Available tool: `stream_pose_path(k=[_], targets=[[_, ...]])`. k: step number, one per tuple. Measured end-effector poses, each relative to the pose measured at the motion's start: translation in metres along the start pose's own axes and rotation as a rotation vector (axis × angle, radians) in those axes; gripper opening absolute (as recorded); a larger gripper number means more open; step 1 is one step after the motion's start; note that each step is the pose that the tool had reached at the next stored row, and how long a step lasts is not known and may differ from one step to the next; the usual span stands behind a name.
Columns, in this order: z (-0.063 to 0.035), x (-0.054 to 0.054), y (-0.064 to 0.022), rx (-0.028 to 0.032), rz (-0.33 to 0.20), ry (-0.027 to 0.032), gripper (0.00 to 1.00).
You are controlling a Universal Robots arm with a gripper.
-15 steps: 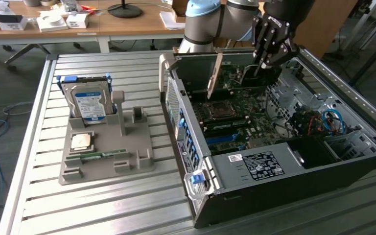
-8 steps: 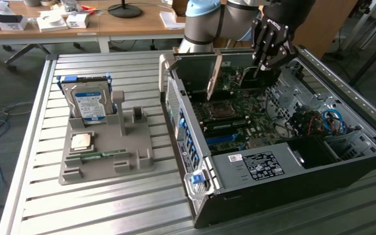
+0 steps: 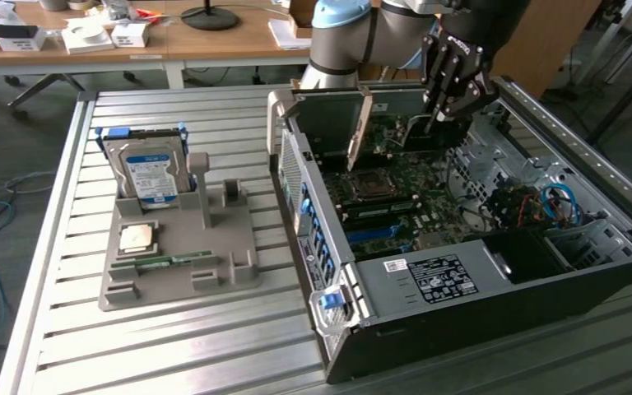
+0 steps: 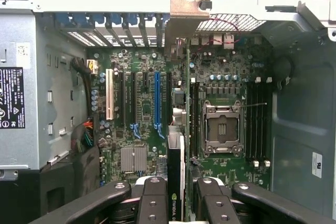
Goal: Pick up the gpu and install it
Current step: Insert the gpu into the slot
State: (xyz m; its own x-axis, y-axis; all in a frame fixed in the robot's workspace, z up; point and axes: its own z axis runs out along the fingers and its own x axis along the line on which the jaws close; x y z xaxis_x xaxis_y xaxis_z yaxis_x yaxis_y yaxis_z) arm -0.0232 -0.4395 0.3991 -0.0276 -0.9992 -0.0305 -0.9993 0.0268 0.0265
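My gripper pinches the gpu edge-on above the motherboard, inside the open case.
I judge this the install step: card lifted, not yet seated. Its bracket sits at the case's rear wall, left side in the exterior view. It hangs beside the blue slot; which slot lies under it I can't tell. Seating calls for squaring edge to slot, then a straight push.

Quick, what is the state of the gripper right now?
The gripper: closed on the gpu, holding it edge-on above the motherboard.
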Motion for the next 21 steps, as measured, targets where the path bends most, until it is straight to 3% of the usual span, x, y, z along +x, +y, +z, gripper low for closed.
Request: stream_pose_path(k=[21], targets=[[0.0094,0.0003,-0.0002,0.0,0.0,-0.0001,0.26]])
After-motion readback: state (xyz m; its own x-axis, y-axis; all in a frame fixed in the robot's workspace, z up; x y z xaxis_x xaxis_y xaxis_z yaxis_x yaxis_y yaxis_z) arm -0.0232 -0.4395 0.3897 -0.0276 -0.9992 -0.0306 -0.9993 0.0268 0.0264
